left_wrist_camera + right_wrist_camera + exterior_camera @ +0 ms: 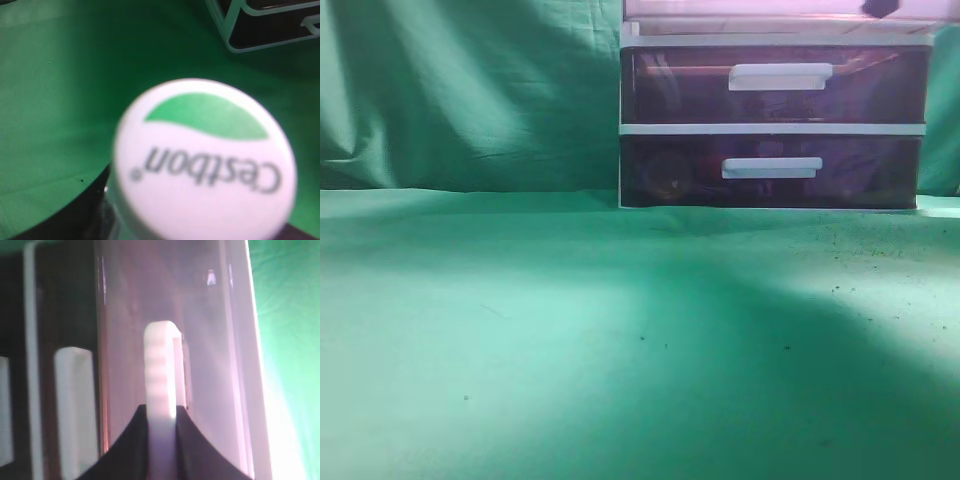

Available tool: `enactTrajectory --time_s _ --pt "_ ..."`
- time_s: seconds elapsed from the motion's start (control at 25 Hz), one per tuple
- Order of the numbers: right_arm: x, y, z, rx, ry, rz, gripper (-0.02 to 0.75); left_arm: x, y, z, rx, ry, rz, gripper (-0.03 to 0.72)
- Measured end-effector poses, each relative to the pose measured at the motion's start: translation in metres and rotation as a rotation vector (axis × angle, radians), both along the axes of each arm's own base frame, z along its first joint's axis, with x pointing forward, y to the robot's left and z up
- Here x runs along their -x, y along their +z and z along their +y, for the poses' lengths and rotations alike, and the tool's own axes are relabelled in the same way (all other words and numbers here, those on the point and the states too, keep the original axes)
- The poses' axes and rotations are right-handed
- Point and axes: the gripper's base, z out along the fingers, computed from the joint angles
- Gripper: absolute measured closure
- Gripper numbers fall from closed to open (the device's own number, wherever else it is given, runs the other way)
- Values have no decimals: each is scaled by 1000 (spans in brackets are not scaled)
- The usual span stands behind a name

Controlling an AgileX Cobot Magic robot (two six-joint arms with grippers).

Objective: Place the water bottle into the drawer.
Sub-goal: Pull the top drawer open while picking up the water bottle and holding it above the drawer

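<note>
The water bottle's white cap (202, 160), with a green leaf and "C'estbon" print, fills the left wrist view. My left gripper (165, 232) is shut on the bottle below the cap, with only a dark finger showing at the lower left. The bottle is out of the exterior view. The drawer's reddish translucent front (210, 340) fills the right wrist view. My right gripper (161, 412) is shut on the drawer's white handle (161, 365). In the exterior view only the drawer's pale underside (770, 8) shows at the top edge, with a dark bit of the right gripper (880, 7).
The white-framed cabinet (770, 128) stands at the back right on green cloth (570, 330), with two dark lower drawers (770, 85) shut. Its corner shows in the left wrist view (260, 30). A green curtain (470, 90) hangs behind.
</note>
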Motion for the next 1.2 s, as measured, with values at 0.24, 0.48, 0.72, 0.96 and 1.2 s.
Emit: enactTrajectory --time_s 0.24,0.48,0.72,0.96,1.2 --pt "58 -1 -6 8 49 -4 638 0 0 0 0 1 -7 398" --pt "102 2 -5 18 61 -2 638 -1 2 -3 54 0 -19 398" --pt "114 -1 2 28 57 45 638 1 25 -17 188 -112 -75 398" --pt "114 -2 2 29 50 57 638 3 85 -51 276 -369 -400 398" --pt "114 -2 1 31 47 60 638 -3 130 -117 281 -609 -622 398"
